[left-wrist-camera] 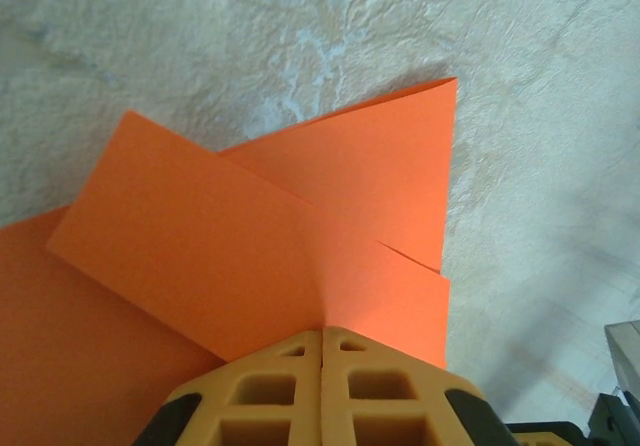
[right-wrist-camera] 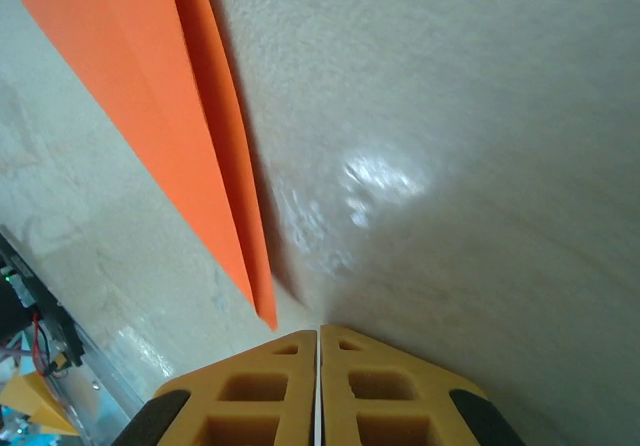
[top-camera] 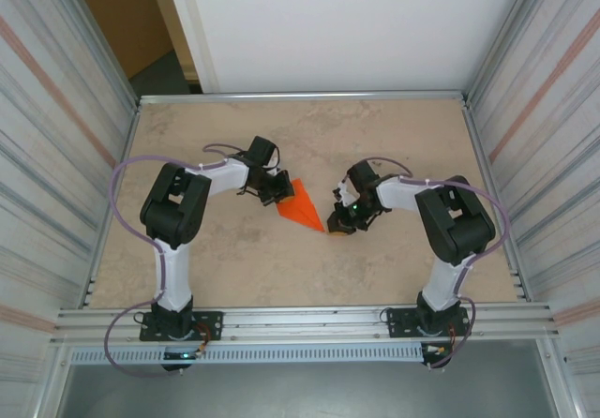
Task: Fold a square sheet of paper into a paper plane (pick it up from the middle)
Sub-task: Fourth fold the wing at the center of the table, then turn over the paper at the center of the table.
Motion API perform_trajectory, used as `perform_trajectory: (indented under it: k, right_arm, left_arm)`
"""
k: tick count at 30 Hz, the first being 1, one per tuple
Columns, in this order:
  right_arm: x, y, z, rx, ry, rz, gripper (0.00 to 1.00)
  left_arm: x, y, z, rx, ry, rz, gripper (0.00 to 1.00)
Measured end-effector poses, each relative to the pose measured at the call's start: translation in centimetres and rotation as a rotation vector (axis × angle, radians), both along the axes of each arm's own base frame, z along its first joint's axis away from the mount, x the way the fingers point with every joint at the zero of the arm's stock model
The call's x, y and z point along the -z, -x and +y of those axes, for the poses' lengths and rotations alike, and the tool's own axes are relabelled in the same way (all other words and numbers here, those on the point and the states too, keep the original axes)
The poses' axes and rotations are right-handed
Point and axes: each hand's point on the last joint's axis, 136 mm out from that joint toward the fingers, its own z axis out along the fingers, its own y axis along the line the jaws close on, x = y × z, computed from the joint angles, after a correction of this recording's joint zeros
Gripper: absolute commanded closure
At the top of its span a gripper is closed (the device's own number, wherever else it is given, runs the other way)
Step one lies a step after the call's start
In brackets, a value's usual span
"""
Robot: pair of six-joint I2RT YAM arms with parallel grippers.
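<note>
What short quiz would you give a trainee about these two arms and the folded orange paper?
1. True or false: the folded bright orange paper lies on the beige table between the left gripper and the right gripper.
2. Which end of the paper is the right gripper beside? A) the wide end B) the pointed tip
3. Fill in: both grippers are ____ (open or shut).

Key: 1 true; 2 B; 3 shut.
</note>
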Motion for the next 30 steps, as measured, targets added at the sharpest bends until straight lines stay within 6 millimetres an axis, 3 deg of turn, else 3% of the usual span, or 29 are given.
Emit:
perform_trajectory:
  k: [3, 7, 9, 12, 15, 19, 25, 30]
  right_arm:
    - [-1.5, -0.8, -0.2, 0.025, -0.016, -0.048, 0.75]
    - [-3.6, -2.9, 0.2, 0.048, -0.043, -0.137, 0.65]
    - [-4.4, -4.3, 0.9, 0.058, -0.059, -0.171, 0.62]
    - [-5.0, -6.7, 2.0, 0.06, -0.079, -0.213, 0.61]
    - [-4.6, -8.6, 3.1, 0.055, -0.089, -0.224, 0.61]
    - [-3.3, -9.7, 4.4, 0.032, -0.095, -0.206, 0.63]
    - [-2.1, -9.4, 6.0, -0.027, -0.131, -0.167, 0.72]
    - [-2.3, -9.1, 6.6, -0.052, -0.169, -0.159, 0.88]
  left_arm:
    - [-0.2, 0.1, -0.2, 0.002, 0.014, 0.004, 0.87]
    - [-1.4, -0.2, -0.5, -0.015, 0.044, 0.0, 0.71]
    - [-3.1, -0.7, -0.6, -0.032, 0.076, -0.038, 0.6]
    - [-5.9, -1.2, 0.0, -0.072, 0.13, -0.105, 0.52]
    - [-7.5, -1.0, 1.5, -0.121, 0.157, -0.15, 0.48]
    - [-7.1, -0.1, 3.6, -0.184, 0.16, -0.15, 0.46]
    - [-4.7, 1.5, 4.8, -0.229, 0.148, -0.089, 0.46]
    - [-4.7, 1.3, 4.7, -0.24, 0.163, -0.099, 0.46]
